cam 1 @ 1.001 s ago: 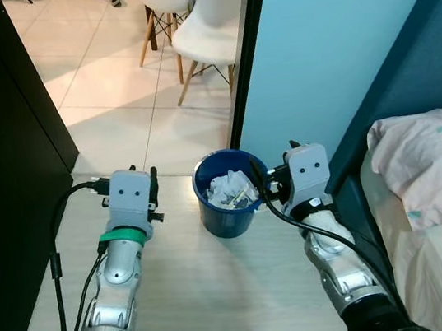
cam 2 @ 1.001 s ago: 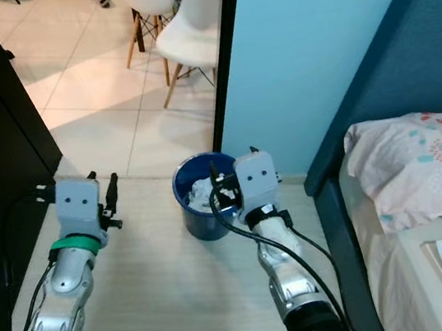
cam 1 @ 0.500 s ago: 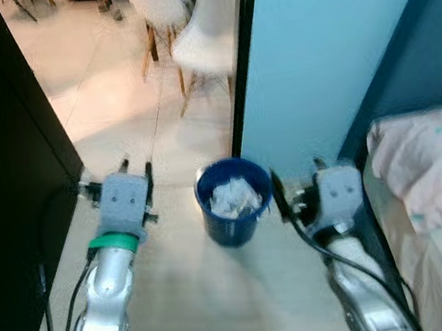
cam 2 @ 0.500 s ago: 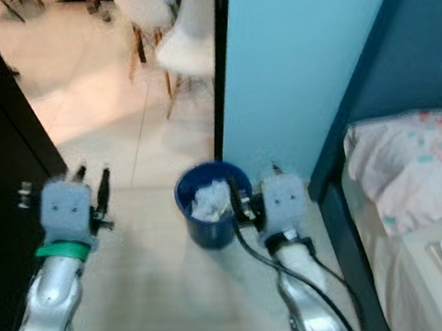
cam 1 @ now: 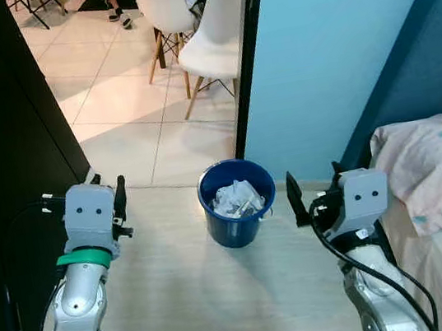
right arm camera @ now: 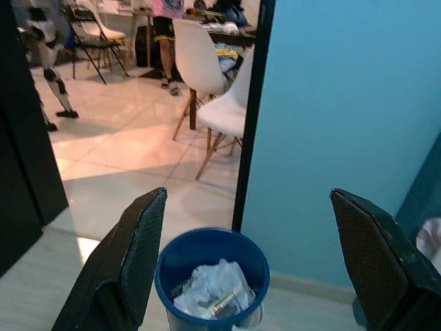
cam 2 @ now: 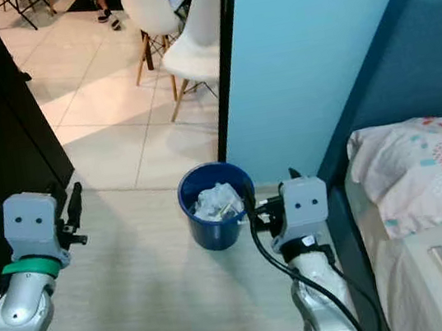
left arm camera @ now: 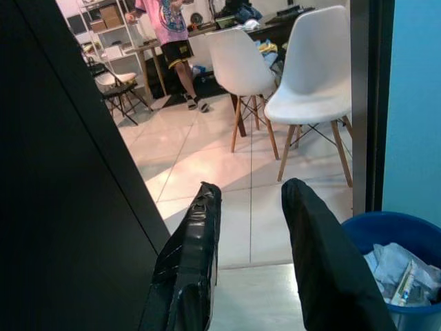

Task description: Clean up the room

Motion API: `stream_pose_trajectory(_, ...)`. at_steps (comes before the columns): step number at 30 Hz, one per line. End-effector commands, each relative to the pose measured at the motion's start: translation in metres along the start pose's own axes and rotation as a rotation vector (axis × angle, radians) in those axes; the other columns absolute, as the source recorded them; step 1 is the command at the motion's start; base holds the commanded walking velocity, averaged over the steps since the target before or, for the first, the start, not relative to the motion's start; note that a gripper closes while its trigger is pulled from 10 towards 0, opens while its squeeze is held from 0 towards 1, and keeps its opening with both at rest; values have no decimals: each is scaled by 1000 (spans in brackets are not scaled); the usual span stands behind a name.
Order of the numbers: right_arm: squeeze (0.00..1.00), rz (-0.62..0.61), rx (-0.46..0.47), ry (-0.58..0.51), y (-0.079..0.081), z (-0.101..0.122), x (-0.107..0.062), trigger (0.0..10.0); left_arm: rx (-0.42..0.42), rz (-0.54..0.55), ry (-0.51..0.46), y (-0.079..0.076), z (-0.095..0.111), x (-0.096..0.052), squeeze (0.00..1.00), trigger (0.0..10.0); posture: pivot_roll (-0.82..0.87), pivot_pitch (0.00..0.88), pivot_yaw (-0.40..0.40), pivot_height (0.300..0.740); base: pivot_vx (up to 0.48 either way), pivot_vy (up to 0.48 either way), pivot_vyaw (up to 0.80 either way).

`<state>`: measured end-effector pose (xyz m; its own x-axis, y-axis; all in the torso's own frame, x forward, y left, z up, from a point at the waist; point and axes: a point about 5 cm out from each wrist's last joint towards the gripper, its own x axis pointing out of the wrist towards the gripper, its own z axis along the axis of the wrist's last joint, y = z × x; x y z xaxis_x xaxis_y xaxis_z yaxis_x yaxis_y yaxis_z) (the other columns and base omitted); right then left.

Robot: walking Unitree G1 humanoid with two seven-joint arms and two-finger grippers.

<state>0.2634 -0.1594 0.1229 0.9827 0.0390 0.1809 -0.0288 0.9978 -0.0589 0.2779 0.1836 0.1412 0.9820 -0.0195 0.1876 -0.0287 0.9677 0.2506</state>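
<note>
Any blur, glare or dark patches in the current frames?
Left and right eye views: sharp, bin crisp; black cabinet is an undetailed dark mass. Left wrist view: left hand fingers close and soft, mild glare on the tiled floor. Right wrist view: right hand in focus, evenly lit.

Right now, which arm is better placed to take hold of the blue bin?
Probably the right. The right end effector hangs close beside the bin, fingers wide open, and its wrist view frames the bin between them. The left end effector is farther off, near the black cabinet, fingers narrower.
</note>
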Motion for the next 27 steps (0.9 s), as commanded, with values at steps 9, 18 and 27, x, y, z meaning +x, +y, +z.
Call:
stream_pose_trajectory(9,0,-6,-2,44,2,3,-7,10000,0,-5,51,1,2,-5,0,10000,-41,6,25,732,0,0,0)
stream_pose_trajectory(18,0,-22,-2,44,2,3,-7,10000,-3,-11,53,0,1,-3,0,10000,-47,8,30,732,0,0,0)
stream_pose_trajectory(27,0,-22,9,33,-1,6,-8,10000,-6,-32,59,-6,3,0,0,10000,-52,12,33,732,0,0,0)
